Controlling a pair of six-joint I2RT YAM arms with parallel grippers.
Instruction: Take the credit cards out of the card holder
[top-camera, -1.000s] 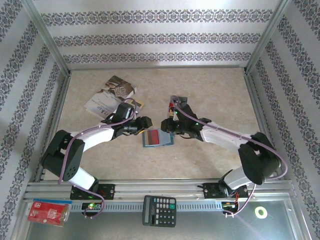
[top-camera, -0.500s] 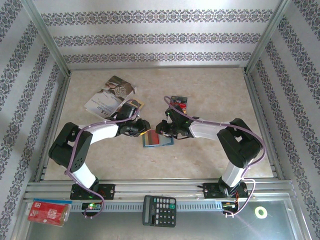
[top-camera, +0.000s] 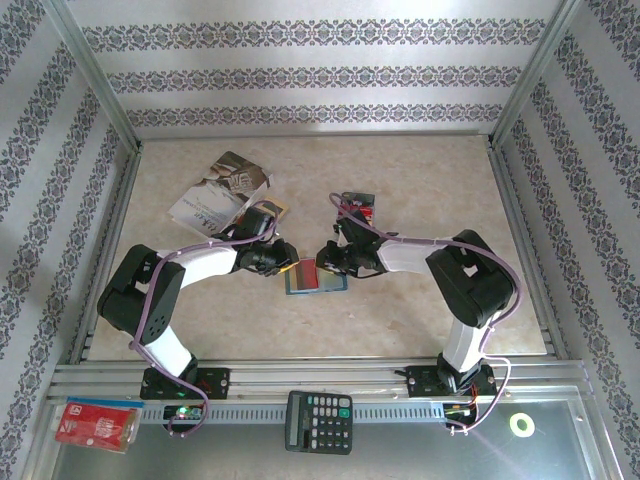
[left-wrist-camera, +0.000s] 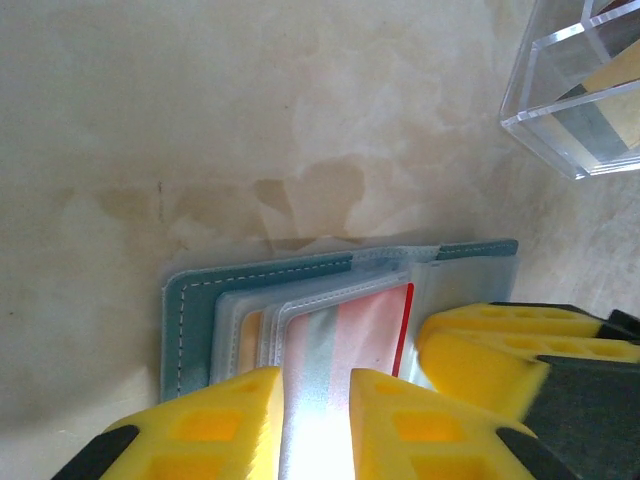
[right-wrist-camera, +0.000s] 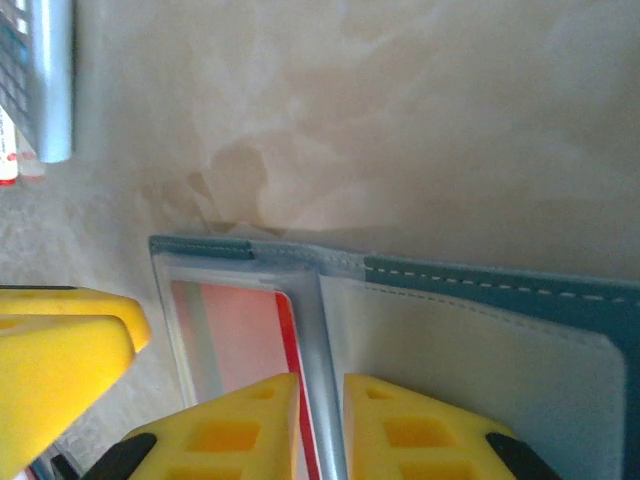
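Both arms have closed in on the open card holder (top-camera: 322, 286) in the middle of the table (top-camera: 430, 200).
Left gripper (left-wrist-camera: 315, 385) and right gripper (right-wrist-camera: 320, 392) each stand narrowly apart astride a sleeve; pinching plastic rather than the red card (left-wrist-camera: 375, 325) could lift the whole holder.

Between the fingers of the left gripper (left-wrist-camera: 315, 388), glare washes out the clear sleeve, so we cannot tell whether they pinch it. The red card (left-wrist-camera: 375, 315) and the wallet (left-wrist-camera: 185, 330) pass under those fingers and off the bottom edge. Up and right of them, a clear box (left-wrist-camera: 580, 90) is cut off. Beyond the right gripper (right-wrist-camera: 320, 392), the wallet runs off to the fingers' right.
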